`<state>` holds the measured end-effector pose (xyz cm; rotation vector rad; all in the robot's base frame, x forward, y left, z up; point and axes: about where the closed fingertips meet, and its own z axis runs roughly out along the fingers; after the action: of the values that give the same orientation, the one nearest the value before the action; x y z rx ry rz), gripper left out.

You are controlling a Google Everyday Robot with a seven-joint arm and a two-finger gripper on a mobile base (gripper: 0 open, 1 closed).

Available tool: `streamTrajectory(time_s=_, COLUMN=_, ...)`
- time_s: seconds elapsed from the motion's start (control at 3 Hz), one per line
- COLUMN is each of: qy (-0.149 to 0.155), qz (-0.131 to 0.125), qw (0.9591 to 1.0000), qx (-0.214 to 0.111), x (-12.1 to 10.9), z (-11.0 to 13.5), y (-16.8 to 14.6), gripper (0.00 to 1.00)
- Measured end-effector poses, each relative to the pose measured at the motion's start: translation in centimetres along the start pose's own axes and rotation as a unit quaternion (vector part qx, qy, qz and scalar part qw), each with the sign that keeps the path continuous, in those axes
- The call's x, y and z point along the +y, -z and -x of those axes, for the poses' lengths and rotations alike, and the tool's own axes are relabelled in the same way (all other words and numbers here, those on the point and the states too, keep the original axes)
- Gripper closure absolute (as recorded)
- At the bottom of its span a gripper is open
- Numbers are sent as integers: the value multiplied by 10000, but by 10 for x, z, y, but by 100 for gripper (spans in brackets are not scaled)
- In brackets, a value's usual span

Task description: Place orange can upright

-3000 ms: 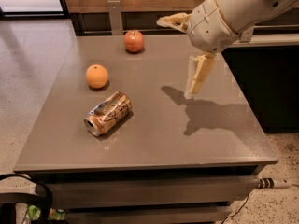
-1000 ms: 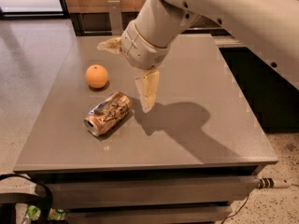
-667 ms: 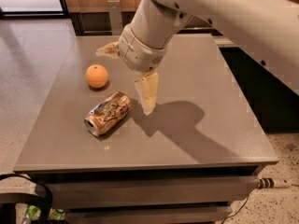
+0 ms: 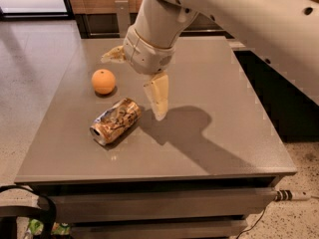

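Note:
The orange can (image 4: 115,121) lies on its side on the grey table (image 4: 219,138), dented, its silver top facing the front left. My gripper (image 4: 135,78) hangs open just above and behind the can, holding nothing. One cream finger (image 4: 158,97) points down right beside the can's far end. The other finger (image 4: 113,55) sticks out to the left, above the round orange fruit.
A round orange fruit (image 4: 103,81) sits just behind the can to the left. My arm (image 4: 234,14) reaches in from the upper right and casts a shadow on the table's middle. A cable (image 4: 291,195) lies on the floor at the right.
My arm has swung from the table's right back to the left and lowered beside the can. The red apple seen earlier is now hidden behind the arm. The can has not moved.

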<state>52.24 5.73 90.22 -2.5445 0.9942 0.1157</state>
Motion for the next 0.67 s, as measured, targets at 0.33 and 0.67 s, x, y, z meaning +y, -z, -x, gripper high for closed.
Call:
streamTrajectory(time_s=0.33, qy=71, qz=61, qw=9998, qx=169, x=-9, z=8, y=3, gripper=0)
streamTrajectory(time_s=0.67, qy=168, qz=121, qw=9994, qx=278, x=-19, z=21, y=-3, gripper=0)
